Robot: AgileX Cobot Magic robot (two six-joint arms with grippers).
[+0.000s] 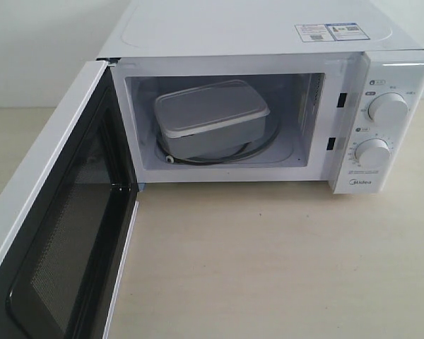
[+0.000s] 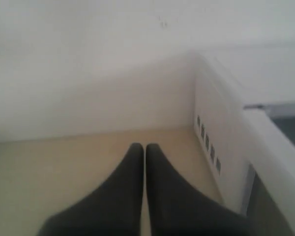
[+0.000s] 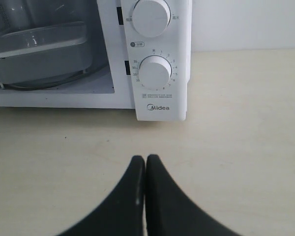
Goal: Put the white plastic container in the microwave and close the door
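The white plastic container sits inside the cavity of the microwave, resting on the glass turntable, lid on. The right wrist view also shows the container inside the microwave. The door hangs wide open to the left, its black mesh inner face turned toward the camera. Neither gripper shows in the exterior view. My left gripper is shut and empty, out beside the microwave's vented left side and behind the door's edge. My right gripper is shut and empty above the table, in front of the knob panel.
A beige tabletop stretches in front of the microwave. Two round knobs stand on the right panel. A white wall rises behind the table.
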